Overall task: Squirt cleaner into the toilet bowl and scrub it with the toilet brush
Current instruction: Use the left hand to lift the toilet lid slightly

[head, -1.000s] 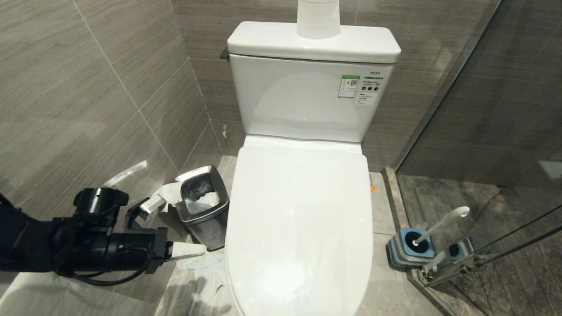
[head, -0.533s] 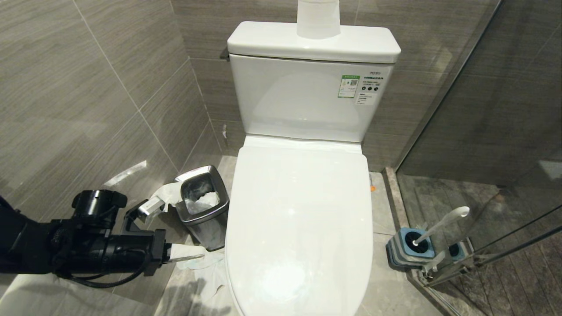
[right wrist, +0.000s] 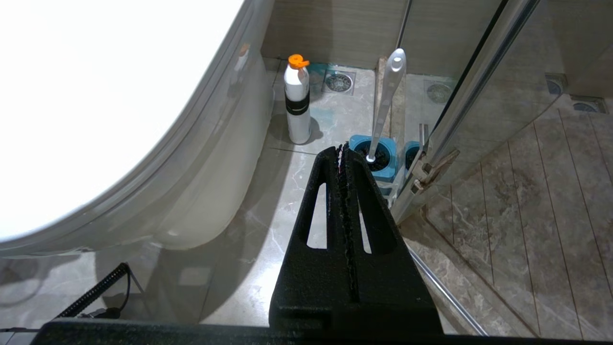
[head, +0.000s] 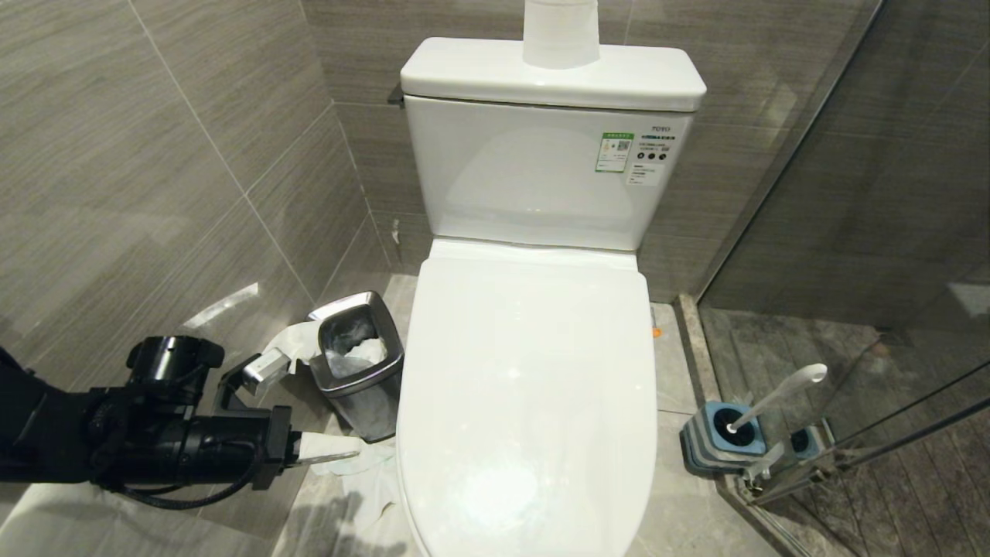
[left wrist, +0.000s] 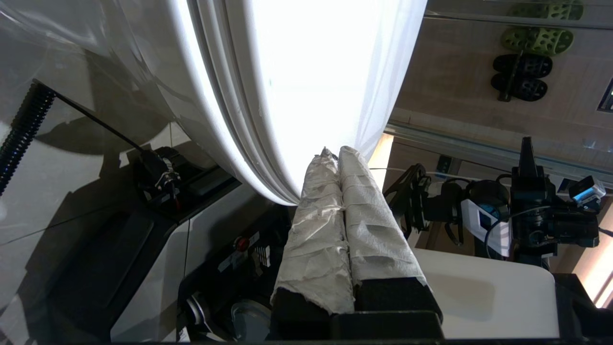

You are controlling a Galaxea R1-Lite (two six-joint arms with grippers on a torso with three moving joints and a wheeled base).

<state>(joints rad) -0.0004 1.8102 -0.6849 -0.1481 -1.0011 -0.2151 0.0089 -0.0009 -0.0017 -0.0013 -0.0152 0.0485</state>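
Observation:
The toilet bowl [head: 526, 387] stands in the middle with its white lid down, so the basin is hidden. My left gripper [head: 352, 453] is low at the toilet's left side, shut, its fingers [left wrist: 368, 225] wrapped in white paper, tips close to the lid's edge [left wrist: 225, 143]. The toilet brush [head: 777, 396] leans in its blue-and-grey holder [head: 715, 442] on the floor to the right. My right gripper [right wrist: 341, 146] hangs shut and empty low on the toilet's right side, short of the brush [right wrist: 387, 96]. A white cleaner bottle [right wrist: 297, 100] with an orange cap stands beside the toilet's base.
A small steel bin [head: 357, 363] with crumpled paper stands left of the toilet, and loose tissue [head: 371, 480] lies on the floor by it. A paper roll [head: 561, 31] sits on the tank. A glass shower door [head: 851, 232] closes off the right side.

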